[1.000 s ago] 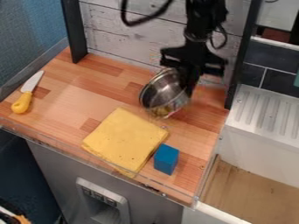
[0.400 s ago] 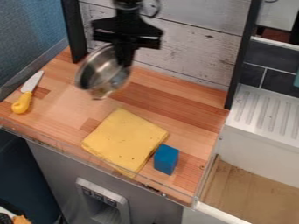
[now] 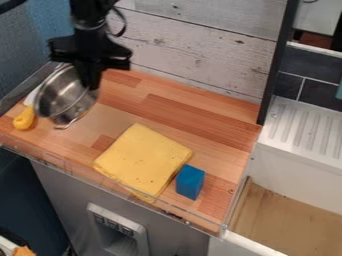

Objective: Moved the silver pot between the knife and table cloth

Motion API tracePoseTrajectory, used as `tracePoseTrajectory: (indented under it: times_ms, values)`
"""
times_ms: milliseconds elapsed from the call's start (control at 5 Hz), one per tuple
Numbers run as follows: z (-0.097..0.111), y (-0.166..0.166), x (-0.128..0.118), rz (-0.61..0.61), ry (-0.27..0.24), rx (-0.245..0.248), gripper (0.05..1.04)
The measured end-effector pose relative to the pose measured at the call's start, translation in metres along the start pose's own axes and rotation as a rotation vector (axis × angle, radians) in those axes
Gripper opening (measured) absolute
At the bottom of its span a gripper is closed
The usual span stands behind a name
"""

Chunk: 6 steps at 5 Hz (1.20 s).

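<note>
My gripper (image 3: 89, 85) is at the upper left of the counter, shut on the right rim of the silver pot (image 3: 65, 96). The pot hangs tilted, its opening turned toward the left, and covers part of the knife. Of the knife, the yellow handle (image 3: 25, 118) and a bit of blade show at the pot's left. A folded yellow table cloth (image 3: 143, 161) lies flat on the counter, to the right of the pot and nearer the front edge.
A blue block (image 3: 190, 182) stands against the cloth's right corner. The wooden counter (image 3: 200, 125) has a clear low guard along its front. A white wooden wall rises behind, with a black post at right. Beyond it is a white sink (image 3: 300, 170).
The gripper has carried the pot leftward across the counter, from behind the cloth's right side to the knife's side. Knife, cloth and block have stayed put.
</note>
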State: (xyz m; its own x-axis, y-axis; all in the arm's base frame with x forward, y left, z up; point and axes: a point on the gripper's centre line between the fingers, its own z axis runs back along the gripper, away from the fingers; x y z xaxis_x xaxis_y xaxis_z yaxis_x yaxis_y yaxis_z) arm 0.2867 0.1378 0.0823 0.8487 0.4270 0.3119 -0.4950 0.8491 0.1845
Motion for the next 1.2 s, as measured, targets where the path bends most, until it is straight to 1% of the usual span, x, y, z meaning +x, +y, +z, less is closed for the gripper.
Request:
tracePoseTrajectory:
  times_ms: [200, 400, 600, 800, 1000, 1200]
  values:
    - [-0.015, 0.004, -0.004, 0.043, -0.002, 0.016, 0.054]
    - [-0.029, -0.005, -0.008, 0.037, 0.038, 0.147, 0.054]
    - [-0.039, -0.015, -0.009, 0.044, 0.040, 0.142, 0.054]
    - [-0.045, -0.017, -0.007, 0.053, 0.046, 0.155, 0.054]
    - [-0.054, -0.023, -0.012, 0.039, 0.065, 0.166, 0.054]
    - [-0.059, -0.024, -0.011, 0.037, 0.074, 0.185, 0.054]
